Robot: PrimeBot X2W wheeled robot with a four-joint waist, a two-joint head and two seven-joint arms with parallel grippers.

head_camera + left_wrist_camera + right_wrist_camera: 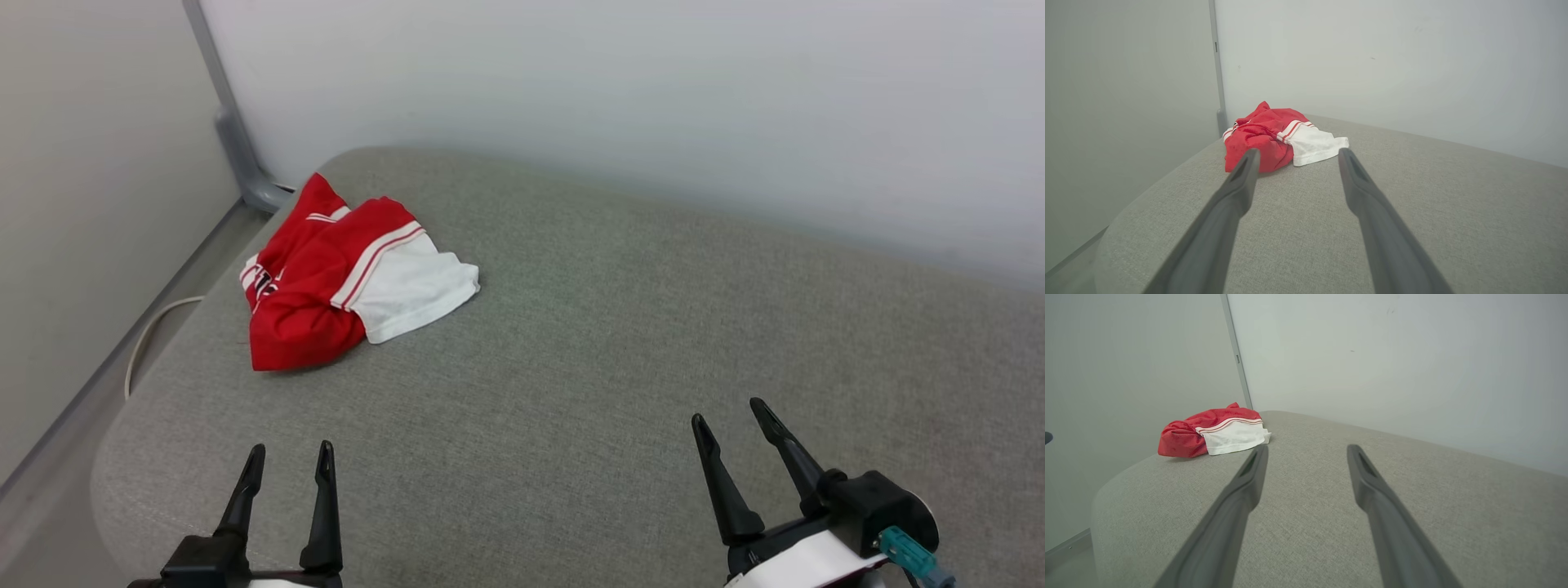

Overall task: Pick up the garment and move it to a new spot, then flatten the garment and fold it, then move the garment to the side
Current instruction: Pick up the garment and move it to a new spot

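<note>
Head view shows the garment [326, 286] lying in a crumpled heap at the far left corner of the grey padded bench [588, 359], close to the edge and to the wall [620, 90] behind. It is bunched up, red cloth underneath and one white sleeve with striped trim lying on top and pointing right. A little dark lettering peeks out at the left side of the heap.

The left gripper [292, 446] sits at the near edge of the bench, its two fingers spread apart and holding nothing. The right gripper [726, 410] is also spread wide and empty, well apart from the garment. In the left wrist view the heap lies straight ahead beyond the fingertips, not touched.

As far as I can judge, the task is at its very start. Nothing is picked up, so every step is still to come: lifting the garment to a new spot, flattening it, folding it and moving it to the side. The left gripper looks better placed for the first reach.
</note>
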